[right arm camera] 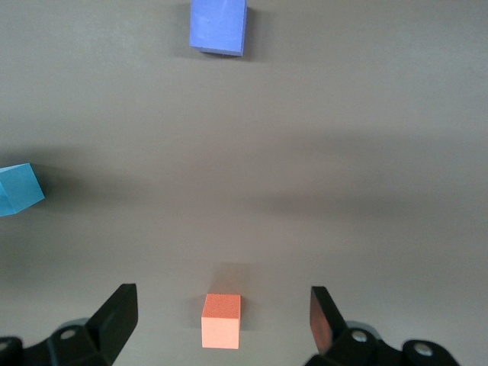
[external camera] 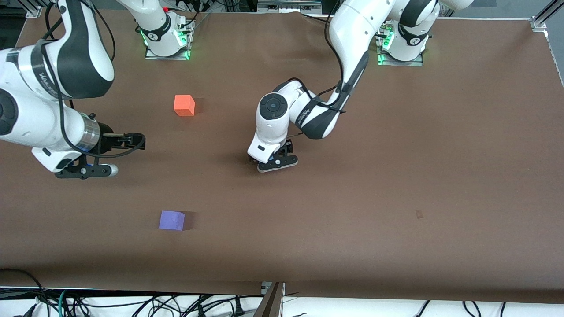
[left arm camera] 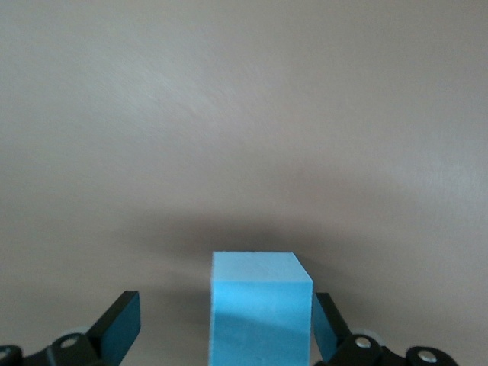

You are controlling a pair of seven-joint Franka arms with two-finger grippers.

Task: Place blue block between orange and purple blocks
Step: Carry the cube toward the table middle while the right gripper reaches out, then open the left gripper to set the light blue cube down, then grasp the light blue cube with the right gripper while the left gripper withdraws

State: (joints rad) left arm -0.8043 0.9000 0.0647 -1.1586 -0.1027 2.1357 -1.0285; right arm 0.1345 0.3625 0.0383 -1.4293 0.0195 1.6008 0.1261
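Front view: brown table (external camera: 396,176), two arms. Orange block (external camera: 184,105) sits toward the right arm's end, nearer the bases; purple block (external camera: 172,220) sits nearer the camera, roughly in line with it, well apart. Left gripper (external camera: 276,163) hovers low over the tabletop near mid-table, level with the gap between those two but off to the side of it, toward the left arm's end. Blue block is hidden under that gripper here. Right gripper (external camera: 125,141) hangs over the table beside the gap, moving. Risk: the blue block sits short of the line between orange and purple, so it may not count as placed between them.

Left wrist view: blue block (left arm camera: 261,305) rests on the table by the fingers (left arm camera: 122,324). Jaws stand released; one finger has a clear gap to the cube, the other shows close by it, touching or not, I cannot tell which. Risk: a lift from here could drag or tip the cube if that finger clings.

Right wrist view: right gripper (right arm camera: 221,324) jaws spread wide, holding nothing, over the orange block (right arm camera: 221,321); purple block (right arm camera: 219,25) and blue block (right arm camera: 19,189) also show. Risk: a descent by this arm would knock the orange block and shift the target gap.
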